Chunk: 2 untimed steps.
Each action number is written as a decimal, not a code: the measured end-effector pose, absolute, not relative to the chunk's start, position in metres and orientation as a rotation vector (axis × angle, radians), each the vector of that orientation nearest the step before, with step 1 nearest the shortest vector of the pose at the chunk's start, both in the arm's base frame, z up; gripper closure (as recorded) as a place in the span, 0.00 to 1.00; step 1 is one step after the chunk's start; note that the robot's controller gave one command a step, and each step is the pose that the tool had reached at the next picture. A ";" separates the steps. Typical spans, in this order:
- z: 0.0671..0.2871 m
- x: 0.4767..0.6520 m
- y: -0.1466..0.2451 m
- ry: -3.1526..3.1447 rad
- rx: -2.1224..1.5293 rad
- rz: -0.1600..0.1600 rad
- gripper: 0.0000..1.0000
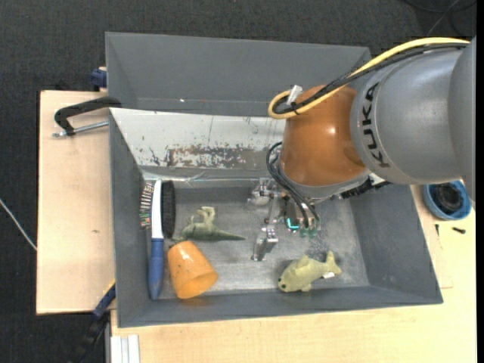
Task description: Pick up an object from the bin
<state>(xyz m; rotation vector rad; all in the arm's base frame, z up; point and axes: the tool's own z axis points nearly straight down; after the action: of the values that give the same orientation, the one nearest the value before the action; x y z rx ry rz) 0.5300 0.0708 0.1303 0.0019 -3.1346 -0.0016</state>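
Leftmost in the grey bin (127,240), a blue-handled brush (155,237) is laid along the wall, with an orange cup (190,271) tipped on its side just beside it. A green toy dinosaur (206,227) is seen next, tail towards the hand (265,242), which is held low mid-bin. Whether it is spread or pressed together cannot be told. A yellowish toy fish (308,272) is lying near it, lower right.

1 camera, high up, looks down into grey bin (227,74), tipped a bit to 1 side. Whole bin fits in view, some dark floor (227,2) past it. Arm (423,119) at right, nearest to camera, looks big.
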 end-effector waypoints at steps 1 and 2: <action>0.072 0.564 0.187 -3.094 0.582 0.000 0.00; 0.073 0.513 0.120 -3.051 0.787 -0.002 0.00</action>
<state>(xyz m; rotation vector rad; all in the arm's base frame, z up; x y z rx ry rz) 0.5127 0.1196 0.0730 0.7865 -3.0511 -0.0021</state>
